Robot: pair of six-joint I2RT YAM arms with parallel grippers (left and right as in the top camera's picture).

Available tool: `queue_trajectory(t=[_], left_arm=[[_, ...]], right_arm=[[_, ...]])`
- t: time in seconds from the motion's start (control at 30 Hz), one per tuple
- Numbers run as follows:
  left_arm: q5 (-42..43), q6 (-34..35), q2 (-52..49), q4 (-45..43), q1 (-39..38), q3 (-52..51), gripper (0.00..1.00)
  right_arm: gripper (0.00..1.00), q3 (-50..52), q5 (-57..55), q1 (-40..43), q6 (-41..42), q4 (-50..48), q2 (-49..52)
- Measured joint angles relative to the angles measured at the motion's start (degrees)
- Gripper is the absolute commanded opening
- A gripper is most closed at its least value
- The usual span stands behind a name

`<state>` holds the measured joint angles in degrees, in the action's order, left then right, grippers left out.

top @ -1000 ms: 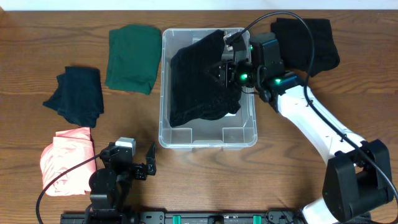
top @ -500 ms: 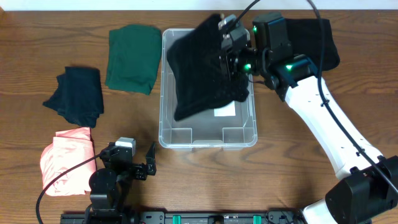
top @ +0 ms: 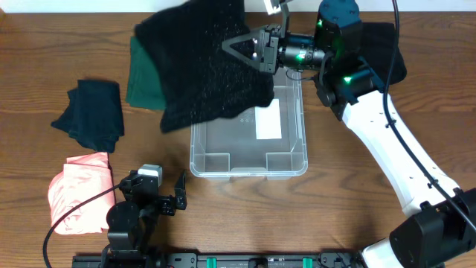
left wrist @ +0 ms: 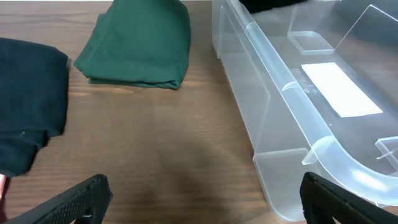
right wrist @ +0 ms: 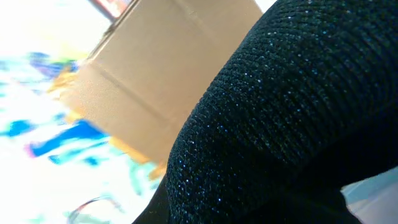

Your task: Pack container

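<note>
**Container.** The container stands on the wooden table at centre, long side running away from the robot. It is a clear plastic rectangular bin with a rounded rim and moulded corner notches. The uncovered part of its floor shows bare plastic and a white label. A black knit garment hangs over its far left portion. Whether the fabric touches the rim cannot be told.

**Arms.** The right arm reaches up from the near right edge to the far end of the bin, wrist turned sideways. The right gripper is clamped on the black knit garment, which spreads out to the left. The left gripper rests low over the table just beside the bin's near left corner, jaws spread wide and holding nothing.

**Materials.**
- The held garment is a coarse, open knit with fine glinting specks, seen close in the right wrist view.
- A green folded garment lies left of the bin, smooth, partly under the hanging knit.
- A dark crumpled garment lies further left.
- A pink garment lies near the left arm's base.
- Another black garment lies right of the bin, under the right arm.
</note>
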<state>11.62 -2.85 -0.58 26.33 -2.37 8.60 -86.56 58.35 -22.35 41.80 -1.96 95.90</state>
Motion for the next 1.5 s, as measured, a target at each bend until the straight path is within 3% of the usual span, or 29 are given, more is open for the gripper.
queue_trajectory(t=[0.23,0.37,0.67,0.87,1.2,1.3,1.5], left_arm=[[0.0,0.0,0.0,0.0,0.0,0.0,0.98],[0.0,0.0,0.0,0.0,0.0,0.0,0.98],[0.0,0.0,0.0,0.0,0.0,0.0,0.98],[0.0,0.0,0.0,0.0,0.0,0.0,0.98],[0.0,0.0,0.0,0.02,0.0,0.0,0.98],[0.0,0.0,0.0,0.0,0.0,0.0,0.98],[0.0,0.0,0.0,0.0,0.0,0.0,0.98]], right_arm=[[0.01,0.04,0.79,5.11,1.07,18.47,-0.28],[0.01,3.23,-2.91,8.07,-0.55,19.89,-0.28],[0.01,18.16,-7.72,9.2,-0.68,7.98,-0.24],[0.01,19.67,-6.14,8.2,-1.97,0.87,-0.17],[0.02,19.98,14.34,5.7,-3.69,-17.22,0.26],[0.01,19.98,21.42,6.05,-3.69,-19.41,0.26],[0.02,19.98,25.33,7.93,-2.78,-21.55,0.26]])
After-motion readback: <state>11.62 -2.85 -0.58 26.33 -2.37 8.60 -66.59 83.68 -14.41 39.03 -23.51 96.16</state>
